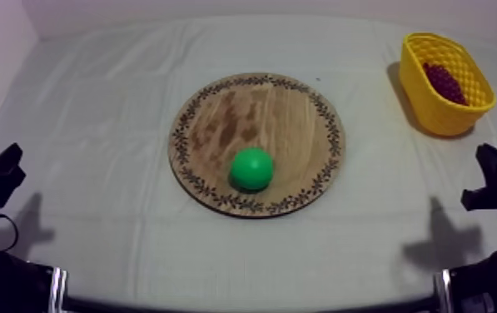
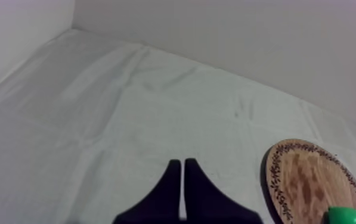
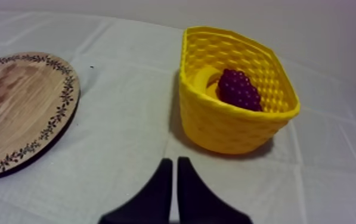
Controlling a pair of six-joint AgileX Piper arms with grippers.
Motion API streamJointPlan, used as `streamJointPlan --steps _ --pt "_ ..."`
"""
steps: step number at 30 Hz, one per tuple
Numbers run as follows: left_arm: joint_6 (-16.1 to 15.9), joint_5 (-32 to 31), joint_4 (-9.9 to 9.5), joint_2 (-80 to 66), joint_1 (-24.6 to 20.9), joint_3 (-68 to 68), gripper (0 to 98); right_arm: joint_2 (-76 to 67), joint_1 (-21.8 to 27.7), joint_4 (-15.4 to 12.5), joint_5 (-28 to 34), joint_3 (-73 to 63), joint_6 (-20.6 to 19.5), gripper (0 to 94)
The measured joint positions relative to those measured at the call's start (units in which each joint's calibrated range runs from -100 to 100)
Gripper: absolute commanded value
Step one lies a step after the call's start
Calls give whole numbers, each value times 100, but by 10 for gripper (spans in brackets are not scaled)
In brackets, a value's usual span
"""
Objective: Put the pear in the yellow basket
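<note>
Both the left gripper (image 2: 182,164) and right gripper (image 3: 175,162) park fingers together, empty; the pear (image 1: 251,168) awaits pickup mid-frame on the board (image 1: 243,112), basket (image 1: 436,115) upper right.

Pear (image 1: 251,169) sits free on board (image 1: 218,116); grapes (image 1: 445,81) occupy basket (image 1: 436,119)

pear (image 1: 251,169): bright green, one even shade all over.
wooden board (image 1: 218,116): light brown wood grain with darker brown blotches across the middle; a ring of dark leafy sprigs runs round the rim.
yellow basket (image 1: 439,112): strong yellow inside and out, its walls moulded in a honeycomb pattern.
grapes (image 1: 444,81): dark red-purple, a bumpy surface of small round beads.
tabletop (image 1: 93,166): plain grey-white cloth, creases showing as paler and darker grey streaks.
left gripper (image 2: 182,162): black jaws.
right gripper (image 3: 175,159): black jaws.
wall (image 2: 245,36): pale off-white with a faint lilac tinge.
</note>
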Motion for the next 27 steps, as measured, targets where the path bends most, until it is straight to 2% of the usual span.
streamJointPlan --steps 9,15,25,27 --pt "0 0 0 0 0 0 1 0 53 -5 -18 0 52 6" --pt "0 0 0 0 0 0 1 0 54 -5 -4 0 -66 6" --pt "0 0 0 0 0 0 1 181 -62 6 -425 -253 254 6" --pt "0 0 0 0 0 0 1 351 -129 -61 -415 -482 337 6"
